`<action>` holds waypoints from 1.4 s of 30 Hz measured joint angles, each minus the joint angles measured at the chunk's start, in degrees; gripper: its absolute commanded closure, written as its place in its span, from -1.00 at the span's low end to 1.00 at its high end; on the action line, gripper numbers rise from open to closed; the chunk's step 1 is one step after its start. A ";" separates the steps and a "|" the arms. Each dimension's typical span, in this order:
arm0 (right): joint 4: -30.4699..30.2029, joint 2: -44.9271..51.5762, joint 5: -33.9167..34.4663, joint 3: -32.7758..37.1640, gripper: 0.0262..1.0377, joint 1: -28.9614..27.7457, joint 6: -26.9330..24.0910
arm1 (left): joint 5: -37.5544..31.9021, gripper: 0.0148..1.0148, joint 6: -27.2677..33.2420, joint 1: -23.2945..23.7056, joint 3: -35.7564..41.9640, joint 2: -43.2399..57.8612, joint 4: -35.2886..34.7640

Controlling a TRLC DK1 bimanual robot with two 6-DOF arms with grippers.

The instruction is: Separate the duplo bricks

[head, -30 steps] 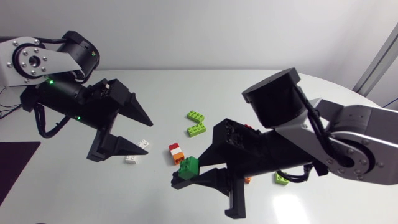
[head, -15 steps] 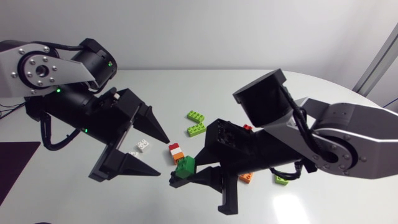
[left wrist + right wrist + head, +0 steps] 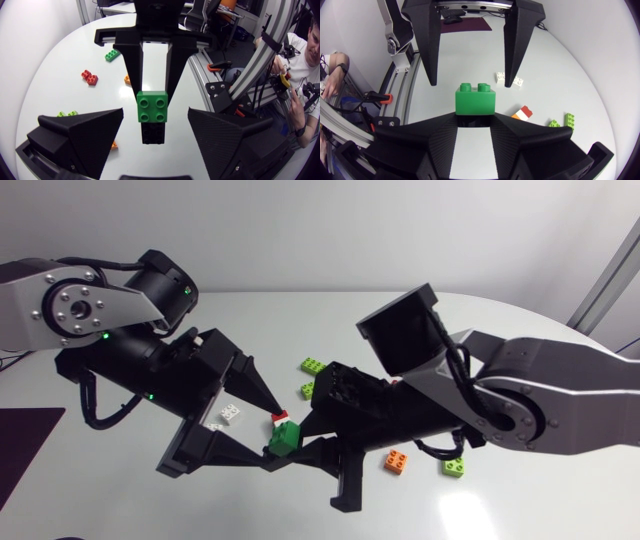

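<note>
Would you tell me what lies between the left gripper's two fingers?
A brick stack, green on black, held by the right gripper; the left wrist view shows it.

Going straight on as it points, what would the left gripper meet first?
Most likely the green duplo brick held in the right gripper, dead ahead of the open left gripper; how near is unclear.

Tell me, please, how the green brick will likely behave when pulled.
The green brick looks like rigid moulded plastic, so it probably won't flex. Its smooth sides may slip. Studded onto the black brick in the right gripper, it likely resists, then pops free.
</note>
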 measured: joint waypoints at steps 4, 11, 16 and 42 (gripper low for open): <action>0.07 0.04 0.15 0.13 0.47 0.26 0.22 | 0.15 -0.73 -1.03 -0.22 -0.26 0.85 1.36; 0.15 0.13 0.15 0.13 0.47 0.74 0.39 | 0.37 -0.55 -2.16 -1.64 -0.44 1.33 3.02; 0.26 0.15 0.37 0.13 0.47 0.90 0.42 | 1.20 -0.28 -2.60 -1.92 -0.48 1.60 3.26; 0.15 -0.04 0.79 -0.22 0.47 1.77 1.05 | 1.60 0.40 -4.04 -2.78 -2.12 1.49 4.42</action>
